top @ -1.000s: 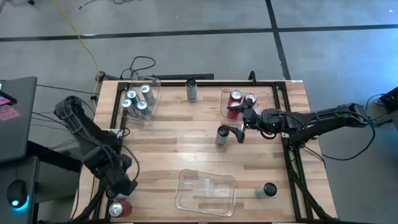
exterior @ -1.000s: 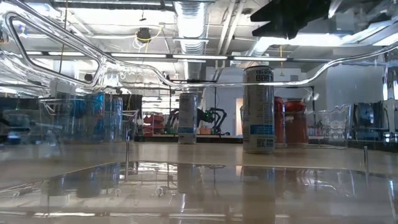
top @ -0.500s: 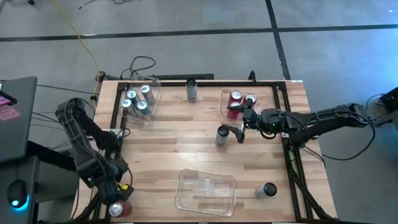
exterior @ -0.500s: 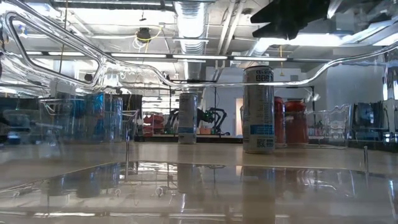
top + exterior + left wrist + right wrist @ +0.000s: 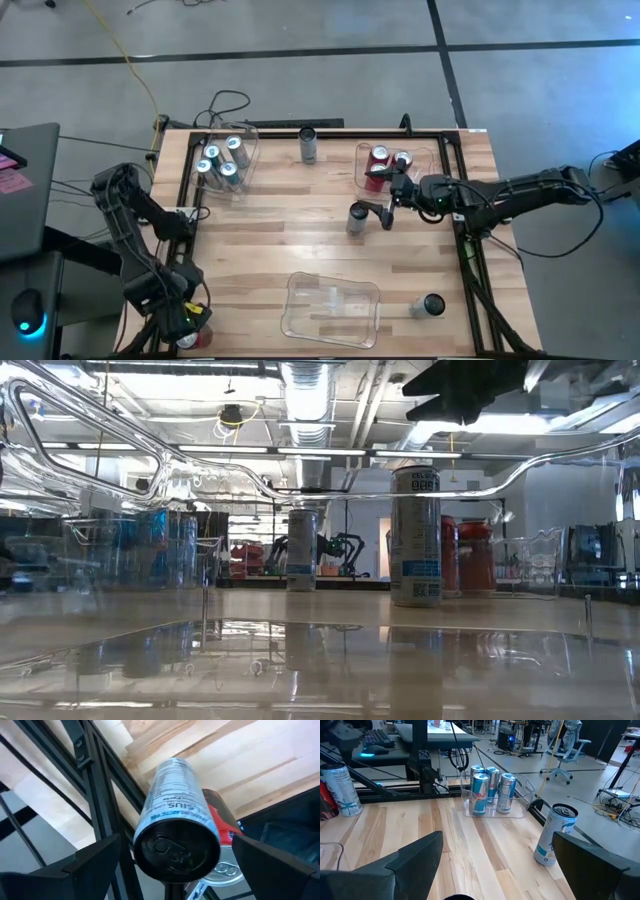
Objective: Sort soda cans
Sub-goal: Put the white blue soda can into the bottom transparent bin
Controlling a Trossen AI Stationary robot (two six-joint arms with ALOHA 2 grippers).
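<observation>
At the table's near left corner a tall white-and-blue soda can (image 5: pixel 172 805) stands upright, dark top up, with a red soda can (image 5: pixel 220 817) right beside it. My left gripper (image 5: pixel 177 855) hangs open above them, pointing down, one finger on either side of the tall can's top without touching it. In the high view this gripper (image 5: pixel 183 322) covers most of the red can (image 5: pixel 200 340). My right gripper (image 5: pixel 375 212) waits open and nearly level near mid-table, just above a dark-topped can (image 5: pixel 355 220) that stands on the wood.
A clear bin (image 5: pixel 222 160) at the far left holds several silver-blue cans; another (image 5: pixel 420 160) at the far right holds red cans. An empty clear bin (image 5: pixel 332 305) lies near the front edge. Single cans stand at the far middle (image 5: pixel 307 143) and near right (image 5: pixel 432 305). A black rail (image 5: pixel 107 827) runs close beside the corner cans.
My left gripper has swung toward the table's near left corner and sunk, still open. It now stands over the two corner cans and hides most of the red one in the high view. The cans have not moved.
</observation>
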